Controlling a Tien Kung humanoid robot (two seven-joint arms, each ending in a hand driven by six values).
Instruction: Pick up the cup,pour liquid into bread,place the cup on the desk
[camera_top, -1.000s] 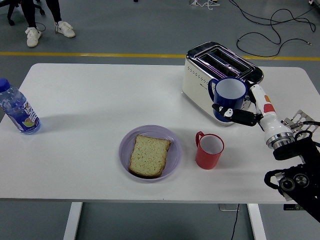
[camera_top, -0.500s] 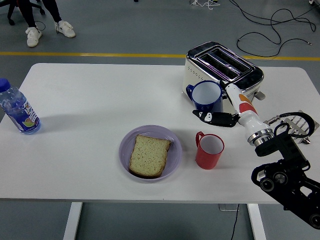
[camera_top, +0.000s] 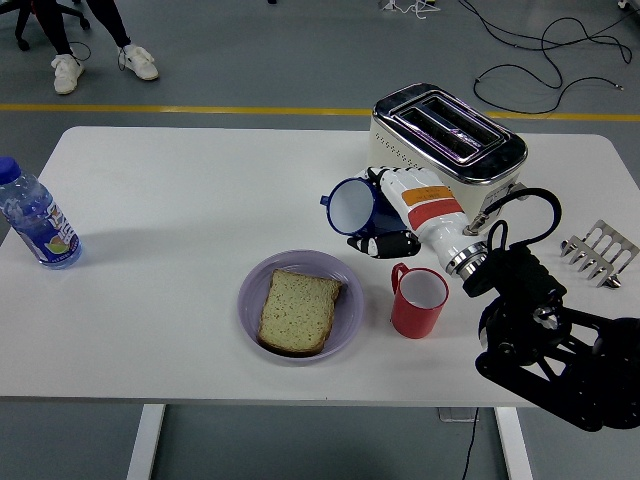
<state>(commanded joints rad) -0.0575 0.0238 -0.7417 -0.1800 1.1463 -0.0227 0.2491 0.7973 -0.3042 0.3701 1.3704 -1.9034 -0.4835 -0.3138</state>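
White table (camera_top: 180, 200) spreads before us, carrying a toaster (camera_top: 445, 140), a red mug (camera_top: 418, 300) and a water bottle (camera_top: 36, 218) (far left). We see the right robot hand (camera_top: 400, 212) gripping the blue cup (camera_top: 350, 205), tipped sideways in the air just above the purple plate (camera_top: 348, 315) holding the bread (camera_top: 297, 310).

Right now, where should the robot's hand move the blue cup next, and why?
Probably a little further toward the bread on the purple plate. The right hand holds the blue cup already tipped on its side, but its mouth is up and to the right of the slice, not over it.
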